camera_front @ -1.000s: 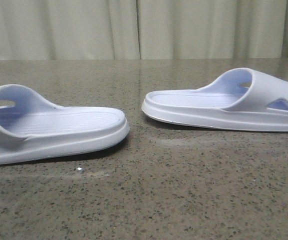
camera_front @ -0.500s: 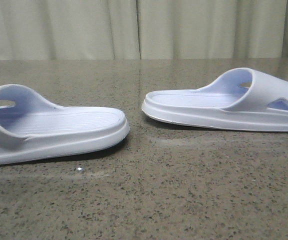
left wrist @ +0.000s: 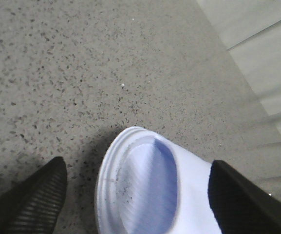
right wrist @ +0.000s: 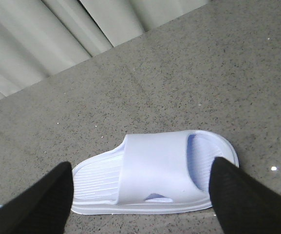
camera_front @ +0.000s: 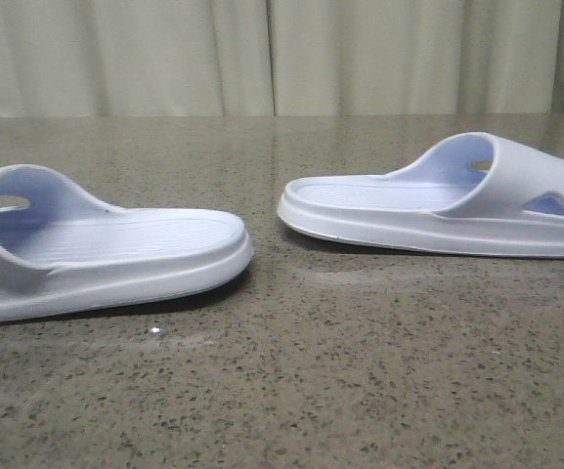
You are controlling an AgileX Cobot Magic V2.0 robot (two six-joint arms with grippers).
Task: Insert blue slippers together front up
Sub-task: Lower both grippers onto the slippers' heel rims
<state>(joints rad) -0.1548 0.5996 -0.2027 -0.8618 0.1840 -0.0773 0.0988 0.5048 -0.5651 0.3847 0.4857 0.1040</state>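
Two slippers are being carried by the desk (camera_front: 291, 391), soles down. The left slipper (camera_front: 96, 249) is lying nearer the front, its heel end pointing right. The right slipper (camera_front: 438, 200) is lying farther back, its heel end pointing left. The two heel ends are being kept apart near the middle. A curtain (camera_front: 282, 54) is hanging behind the desk.

the front view sits low at table (camera_front: 291, 381) height, facing the curtain (camera_front: 282, 54). each wrist view looks steeply down, the left close over the left slipper (left wrist: 150, 187), the right higher over the right slipper (right wrist: 155, 175).
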